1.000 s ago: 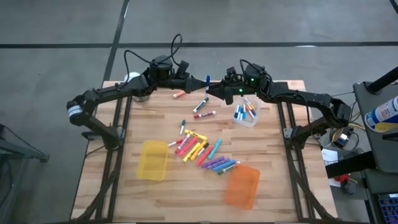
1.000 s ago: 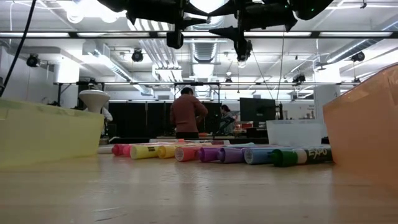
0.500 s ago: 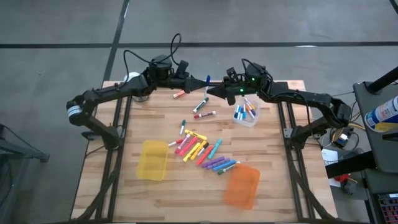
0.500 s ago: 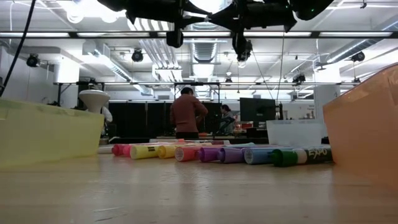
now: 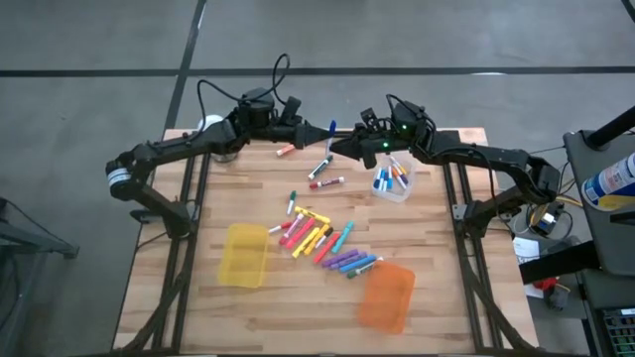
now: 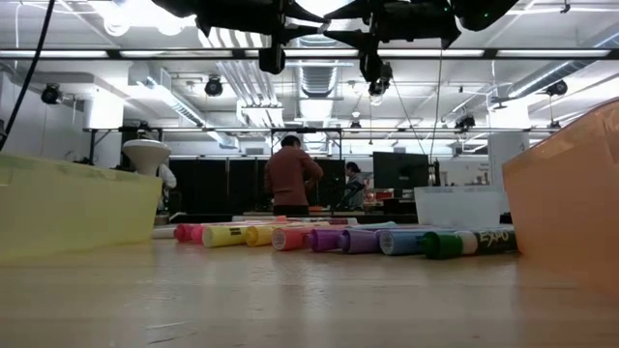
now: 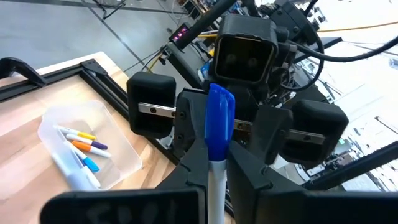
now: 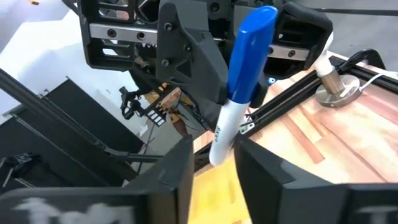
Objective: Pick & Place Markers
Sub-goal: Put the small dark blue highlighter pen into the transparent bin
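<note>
A white marker with a blue cap (image 5: 330, 128) is held up in the air over the far middle of the table, where the two arms meet. My left gripper (image 7: 216, 177) is shut on it. My right gripper (image 8: 215, 155) faces it from the table's right and is open. Its fingers stand on either side of the marker's white tail end (image 8: 219, 146) with a gap on both sides. Many more markers lie in a loose row on the wood at mid-table (image 5: 322, 238), and they also show in the low view (image 6: 348, 239). My left gripper pinches the marker's blue cap (image 7: 219, 115) near its lower end, between its two fingers. It comes about level from the table's left, with the fingers across the marker. The marker is lifted clear of the table and stands nearly upright, cap end up.
A clear bin (image 5: 394, 180) holding a few markers sits at the far right, a yellow bin (image 5: 244, 255) near left and an orange bin (image 5: 386, 297) near right. Loose markers (image 5: 325, 176) lie below the grippers. A person (image 6: 293, 177) stands in the room beyond.
In the low view my right gripper has risen a little and tipped beside the held marker. The marker and my left gripper have stayed where they were.
</note>
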